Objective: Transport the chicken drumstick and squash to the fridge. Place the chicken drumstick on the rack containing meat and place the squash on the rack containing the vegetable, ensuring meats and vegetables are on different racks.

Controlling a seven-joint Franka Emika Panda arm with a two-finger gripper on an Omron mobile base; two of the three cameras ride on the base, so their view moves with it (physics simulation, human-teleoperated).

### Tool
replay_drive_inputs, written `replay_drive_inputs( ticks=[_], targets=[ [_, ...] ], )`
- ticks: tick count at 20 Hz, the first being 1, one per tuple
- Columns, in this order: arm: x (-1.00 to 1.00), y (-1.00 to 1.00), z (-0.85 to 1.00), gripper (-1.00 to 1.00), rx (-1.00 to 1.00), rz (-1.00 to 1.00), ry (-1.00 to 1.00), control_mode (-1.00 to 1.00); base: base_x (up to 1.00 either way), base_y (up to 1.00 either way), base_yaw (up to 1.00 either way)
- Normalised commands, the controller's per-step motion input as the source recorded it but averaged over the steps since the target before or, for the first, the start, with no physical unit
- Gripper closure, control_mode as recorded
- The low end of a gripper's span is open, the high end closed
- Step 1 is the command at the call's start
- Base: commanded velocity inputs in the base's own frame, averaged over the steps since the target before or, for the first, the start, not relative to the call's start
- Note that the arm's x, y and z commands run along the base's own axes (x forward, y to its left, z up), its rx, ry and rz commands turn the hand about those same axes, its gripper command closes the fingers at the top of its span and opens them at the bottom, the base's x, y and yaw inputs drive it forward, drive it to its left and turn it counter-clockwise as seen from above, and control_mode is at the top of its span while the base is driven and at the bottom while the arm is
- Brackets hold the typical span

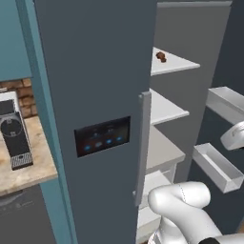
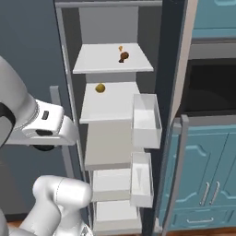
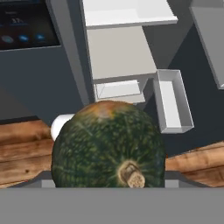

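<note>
A dark green squash [image 3: 108, 146], round and ribbed with pale speckles, an orange-brown patch on top and a tan cut stem facing the camera, takes up the lower middle of the hand view, right up against the end effector, whose fingers show on either side of it, spread wide around it. Beyond the squash lie a wood-plank floor [image 3: 22, 153] and the open slate-grey fridge [image 1: 95, 71] with white shelves and door bins. The right base view adds what the hand view lacks: a small brown chicken drumstick [image 2: 123, 56] resting on the top shelf [image 2: 97, 62], and a small yellow round item [image 2: 100, 88] on the shelf below. The left base view shows the fridge's dark touch panel [image 1: 102, 136] with blue icons, and a coffee machine [image 1: 13, 131] on a beige stone-look worktop [image 1: 28, 167] to the left.
</note>
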Motion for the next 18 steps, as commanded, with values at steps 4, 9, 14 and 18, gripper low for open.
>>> replay_drive_inputs(
  ticks=[4, 9, 14, 18],
  targets=[
    [0.00, 0.00, 0.00, 1.00, 0.00, 0.00, 0.00, 1.00, 0.46, -0.01, -0.08],
    [0.00, 0.00, 0.00, 1.00, 0.00, 0.00, 0.00, 1.00, 0.45, -0.12, 0.00],
    [0.00, 0.00, 0.00, 1.00, 0.00, 0.00, 0.00, 1.00, 1.00, 0.01, 0.06],
    [0.00, 0.00, 0.00, 1.00, 0.00, 0.00, 0.00, 1.00, 0.78, -0.22, 0.26]
  ],
)
